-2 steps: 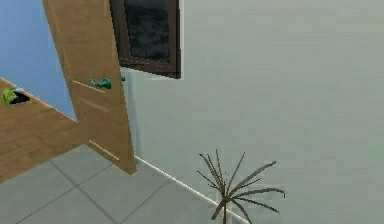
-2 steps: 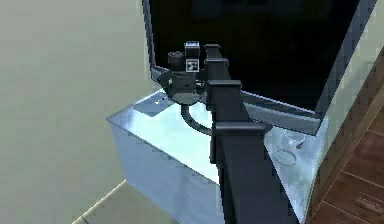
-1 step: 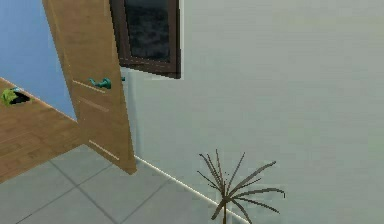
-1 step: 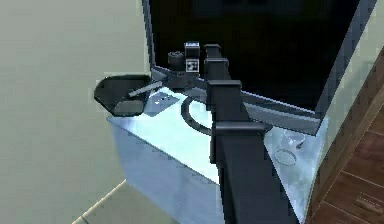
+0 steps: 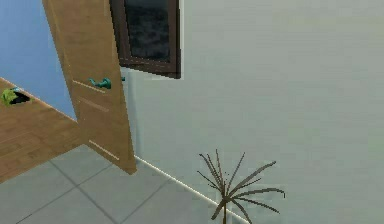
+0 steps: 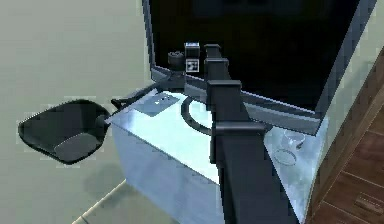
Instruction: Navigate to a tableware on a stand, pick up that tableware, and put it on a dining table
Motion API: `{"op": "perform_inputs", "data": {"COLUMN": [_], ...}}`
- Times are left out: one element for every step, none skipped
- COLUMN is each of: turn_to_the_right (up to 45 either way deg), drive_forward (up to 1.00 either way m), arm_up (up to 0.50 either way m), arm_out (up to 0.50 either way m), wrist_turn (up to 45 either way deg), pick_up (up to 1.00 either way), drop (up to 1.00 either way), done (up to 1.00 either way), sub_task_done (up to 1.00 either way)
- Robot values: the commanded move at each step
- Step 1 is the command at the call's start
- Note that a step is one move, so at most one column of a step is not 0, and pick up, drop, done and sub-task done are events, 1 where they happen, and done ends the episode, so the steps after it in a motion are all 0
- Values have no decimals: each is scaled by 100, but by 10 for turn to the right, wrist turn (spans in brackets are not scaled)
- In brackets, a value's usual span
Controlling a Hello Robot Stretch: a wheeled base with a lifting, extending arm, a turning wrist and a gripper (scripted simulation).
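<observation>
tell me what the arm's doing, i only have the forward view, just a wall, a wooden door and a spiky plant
observer: In the arm side view the arm reaches out over a white stand, with its fingers pointing to that view's left.
operator: anything in them
observer: Yes, a dark bowl hangs at the fingers, past the stand's edge and clear of every surface.
operator: what else is on that stand
observer: A large dark screen stands along its back, and a small clear glass thing lies on top toward that view's right.
</observation>
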Motion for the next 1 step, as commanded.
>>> {"op": "perform_inputs", "data": {"turn_to_the_right": [0], "drive_forward": [0], "arm_up": [0], "arm_out": [0], "wrist_turn": [-420], "pick_up": [0], "drop": [0], "done": [0], "sub_task_done": [0]}}
